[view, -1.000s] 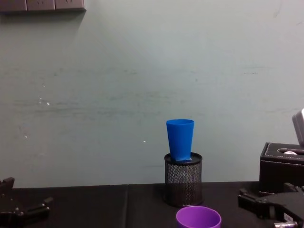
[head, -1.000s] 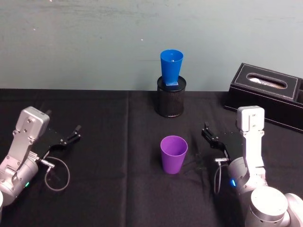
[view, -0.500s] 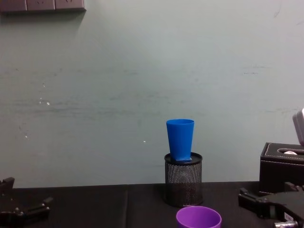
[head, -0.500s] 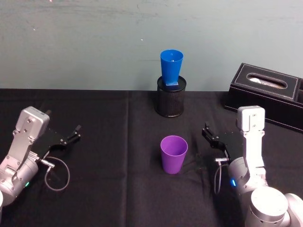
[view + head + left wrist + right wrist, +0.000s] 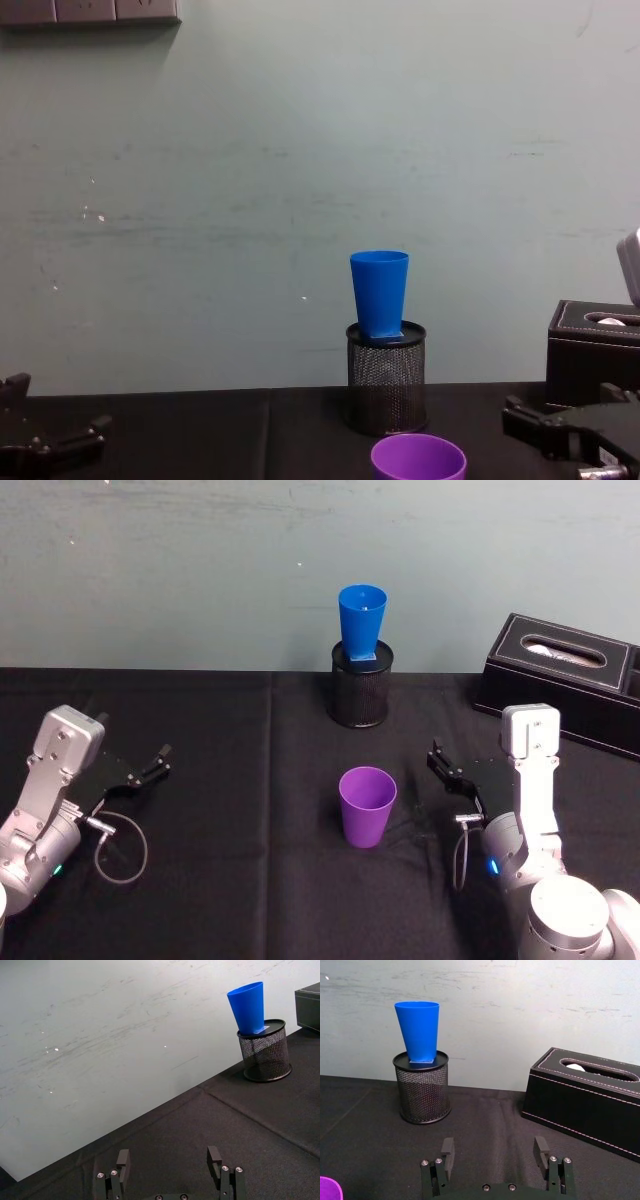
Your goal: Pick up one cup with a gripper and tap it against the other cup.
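On the black tablecloth the purple cup stands upright, ungrasped; right gripper just beside it, fingers spread. Blue cup sits atop the mesh holder behind. Left gripper parked, spread; pick-up and tap both remain.

blue cup upright on mesh holder, purple cup in front

Head view: I look down from above and forward over the black-clothed table, toward its far edge at the wall.
Chest view: I sit low at table height, facing the wall.
Left wrist view: close behind the open left gripper, facing the far edge.
Right wrist view: low behind the spread right gripper, same heading.
Shared: all four see the bright blue plastic tapered cup standing on the black mesh cylinder.
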`<action>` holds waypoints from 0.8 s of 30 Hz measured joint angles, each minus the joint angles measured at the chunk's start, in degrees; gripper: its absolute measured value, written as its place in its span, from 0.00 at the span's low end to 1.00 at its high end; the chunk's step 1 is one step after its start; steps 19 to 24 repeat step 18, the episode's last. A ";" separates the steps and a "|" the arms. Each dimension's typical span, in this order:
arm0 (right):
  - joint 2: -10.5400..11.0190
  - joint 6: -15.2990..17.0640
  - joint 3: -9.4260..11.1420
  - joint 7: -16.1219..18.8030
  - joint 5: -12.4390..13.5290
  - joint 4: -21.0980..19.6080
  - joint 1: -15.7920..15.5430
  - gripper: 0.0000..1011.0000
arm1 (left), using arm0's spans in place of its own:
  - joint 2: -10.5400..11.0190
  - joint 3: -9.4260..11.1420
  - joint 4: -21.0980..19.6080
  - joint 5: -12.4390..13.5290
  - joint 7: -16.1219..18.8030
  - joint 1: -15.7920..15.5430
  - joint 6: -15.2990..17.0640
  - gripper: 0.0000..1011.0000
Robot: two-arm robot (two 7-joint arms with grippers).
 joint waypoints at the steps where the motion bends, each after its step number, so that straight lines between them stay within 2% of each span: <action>1: 0.00 0.00 0.00 0.00 0.00 -0.01 0.00 0.99 | 0.00 0.00 0.00 0.00 0.00 0.00 0.00 1.00; 24: 0.00 0.00 0.00 -0.03 0.00 -0.01 0.00 0.99 | 0.00 0.00 0.00 0.00 0.00 0.00 0.00 1.00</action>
